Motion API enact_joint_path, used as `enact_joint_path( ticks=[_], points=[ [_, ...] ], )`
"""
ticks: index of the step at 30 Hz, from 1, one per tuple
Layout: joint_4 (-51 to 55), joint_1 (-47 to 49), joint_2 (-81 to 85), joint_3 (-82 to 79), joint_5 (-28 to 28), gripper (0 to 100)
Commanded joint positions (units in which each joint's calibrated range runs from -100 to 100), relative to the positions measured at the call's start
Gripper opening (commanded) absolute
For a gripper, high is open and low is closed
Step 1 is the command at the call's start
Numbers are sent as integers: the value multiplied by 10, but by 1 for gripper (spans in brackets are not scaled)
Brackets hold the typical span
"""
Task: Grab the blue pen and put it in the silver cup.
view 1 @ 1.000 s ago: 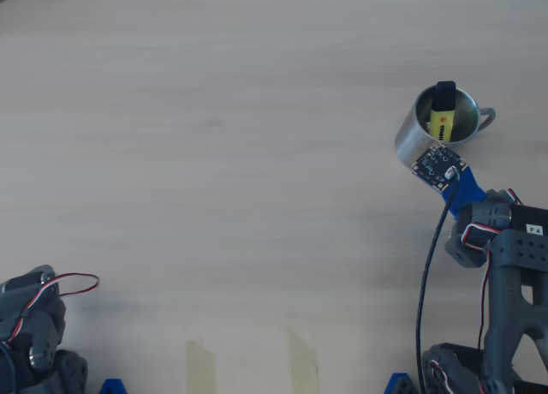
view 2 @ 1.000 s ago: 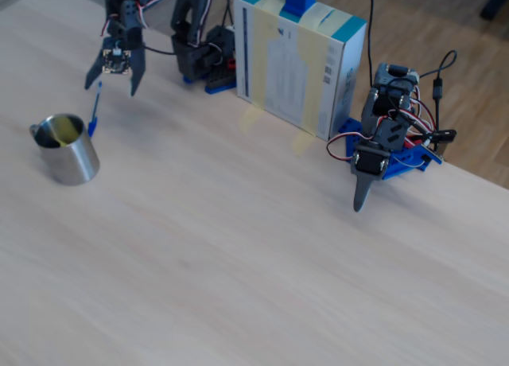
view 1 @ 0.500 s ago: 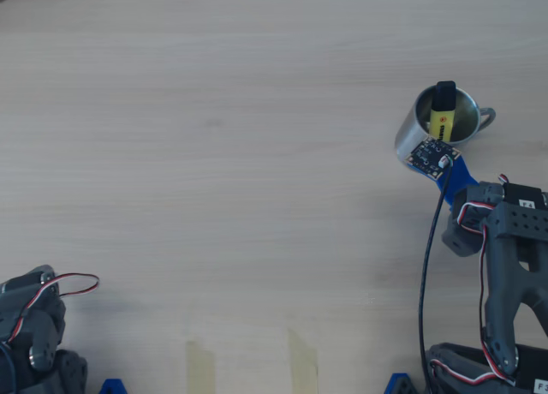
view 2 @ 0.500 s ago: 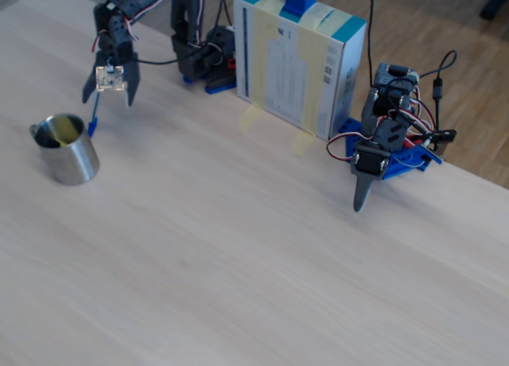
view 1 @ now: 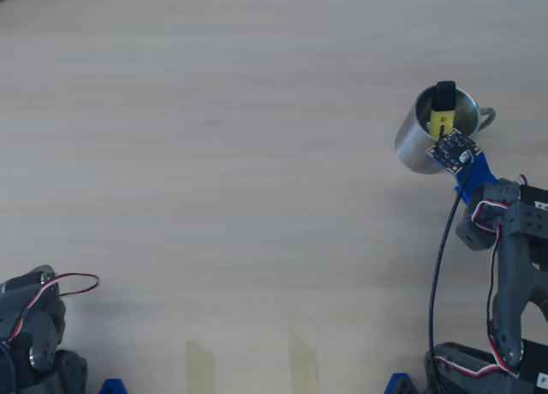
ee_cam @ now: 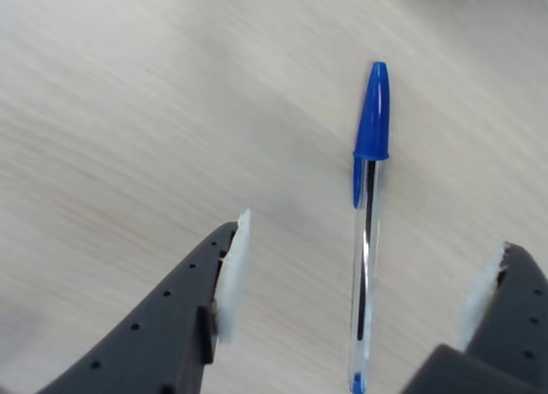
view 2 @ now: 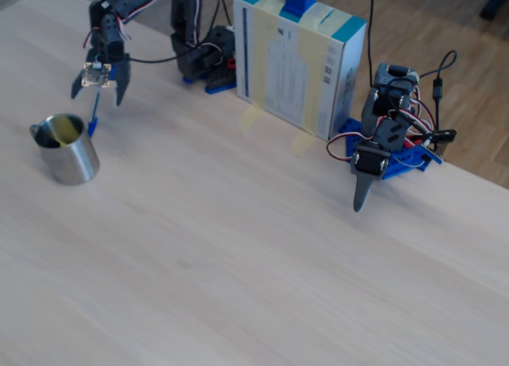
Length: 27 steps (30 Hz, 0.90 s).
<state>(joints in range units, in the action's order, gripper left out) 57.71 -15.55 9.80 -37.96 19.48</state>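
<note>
The blue pen (ee_cam: 366,214) lies flat on the wooden table, its blue cap (ee_cam: 373,111) pointing away in the wrist view. My gripper (ee_cam: 372,233) is open and hangs above it, one finger on each side, touching nothing. In the fixed view the gripper (view 2: 99,90) hovers over the far end of the pen (view 2: 94,115), which lies just behind the silver cup (view 2: 73,163). From overhead the cup (view 1: 411,142) stands at the right with a yellow highlighter (view 1: 442,113) leaning inside. There the wrist's camera board (view 1: 452,149) covers the pen and the fingertips.
A second, idle arm (view 2: 375,155) sits on the table's far right edge in the fixed view; it also shows in the overhead view's bottom left corner (view 1: 30,325). A white and teal box (view 2: 298,56) stands at the table's back edge, with tape strips (view 1: 201,367) nearby.
The gripper has shifted sideways next to the cup and come down over the pen, staying open. Pen, cup and highlighter have not moved.
</note>
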Motion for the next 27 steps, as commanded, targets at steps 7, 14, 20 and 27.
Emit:
enact_joint_path(
  ticks=[7, 14, 20, 27],
  points=[
    [-49, -2, -68, 9, 0, 39],
    [-43, -3, -115, 15, -2, 39],
    [-49, -26, -140, 8, -2, 39],
    [-47, -31, -156, 7, -1, 39]
  ],
)
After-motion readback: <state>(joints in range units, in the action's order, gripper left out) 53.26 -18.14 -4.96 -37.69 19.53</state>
